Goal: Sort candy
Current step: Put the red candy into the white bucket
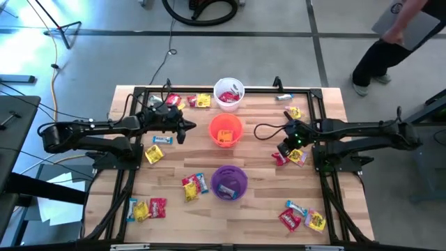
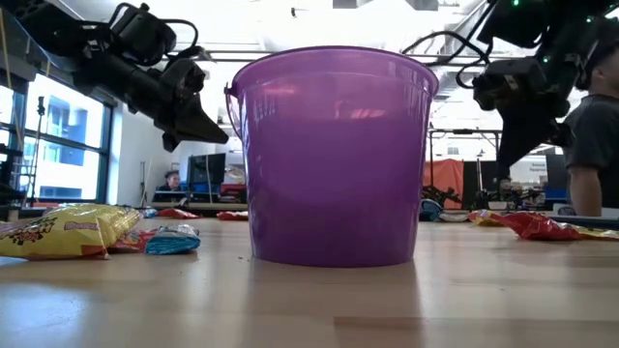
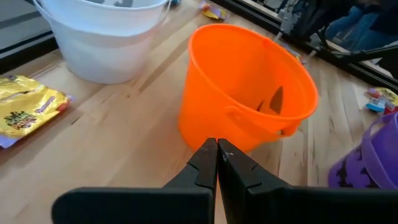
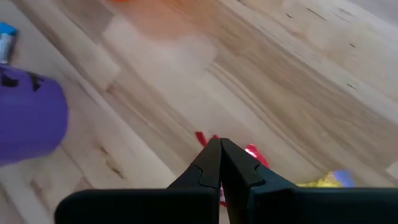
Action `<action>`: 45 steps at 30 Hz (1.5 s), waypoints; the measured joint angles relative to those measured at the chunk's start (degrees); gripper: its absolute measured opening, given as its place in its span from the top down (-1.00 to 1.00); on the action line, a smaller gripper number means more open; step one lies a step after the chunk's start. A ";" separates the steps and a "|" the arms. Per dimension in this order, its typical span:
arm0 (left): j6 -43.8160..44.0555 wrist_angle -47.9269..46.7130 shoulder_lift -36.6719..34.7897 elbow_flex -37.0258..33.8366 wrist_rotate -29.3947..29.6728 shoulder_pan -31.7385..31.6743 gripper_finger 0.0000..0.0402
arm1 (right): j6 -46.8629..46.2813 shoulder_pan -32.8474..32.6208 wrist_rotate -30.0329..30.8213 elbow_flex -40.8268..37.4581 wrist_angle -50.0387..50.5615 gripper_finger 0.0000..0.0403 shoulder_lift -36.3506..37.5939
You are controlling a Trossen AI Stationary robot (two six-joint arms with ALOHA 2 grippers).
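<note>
Wooden planks form the table [image 1: 251, 202], which stands on a grey floor with a black frame around its edge; a person [image 1: 390, 42] walks past its far right corner. Three round cups stand in a line down the middle: a white cup [image 1: 228, 95] at the far edge, an orange cup [image 1: 225, 130] in the centre and a purple cup [image 1: 229, 182] nearest the front, which fills the low view. The candy [image 1: 194, 185], small flat sweets in red, yellow and blue-white wrappers, lies scattered on the table in loose groups: some beside the white cup at the far left, one yellow piece and one blue-white piece at the left, a cluster just left of the purple cup, another at the front left corner, several at the front right corner, and a few on the right side. At least one wrapped sweet also lies inside each of the white and purple cups. The left gripper [image 1: 191, 127] hangs above the table just left of the orange cup, its jaws clenched together and holding nothing. The right gripper [image 1: 282, 148] hangs on the right side, directly above a red sweet [image 4: 252, 152] with a yellow one [image 4: 323, 181] close by, its jaws likewise pressed together and empty.
</note>
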State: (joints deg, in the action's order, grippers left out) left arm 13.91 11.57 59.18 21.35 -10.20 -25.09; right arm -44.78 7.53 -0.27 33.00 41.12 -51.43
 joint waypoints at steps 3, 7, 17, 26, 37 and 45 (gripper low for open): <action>0.03 0.00 0.00 0.01 0.55 0.50 1.00 | -1.25 -1.23 0.00 0.19 0.33 1.00 -0.01; 0.89 -0.07 0.00 -0.01 0.54 1.36 1.00 | -3.23 -3.31 0.99 0.25 0.42 1.00 -0.42; 0.96 -0.16 0.00 0.01 2.01 3.53 1.00 | -9.39 -8.27 1.11 0.27 2.84 0.62 -7.67; 1.05 -0.17 0.00 0.01 2.01 3.53 1.00 | -10.44 -8.50 1.26 0.27 1.63 -0.02 -14.06; 1.03 -0.15 0.00 0.01 2.03 3.50 1.00 | -6.59 -8.26 3.71 0.32 -0.21 -0.09 -17.81; 1.05 -0.17 0.00 0.01 2.03 3.50 1.00 | -4.82 -8.17 3.11 0.32 -3.85 0.13 -21.82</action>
State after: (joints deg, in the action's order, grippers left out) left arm 14.96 11.40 59.18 21.37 -8.16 -21.58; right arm -49.60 -0.64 2.83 33.32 37.27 -73.26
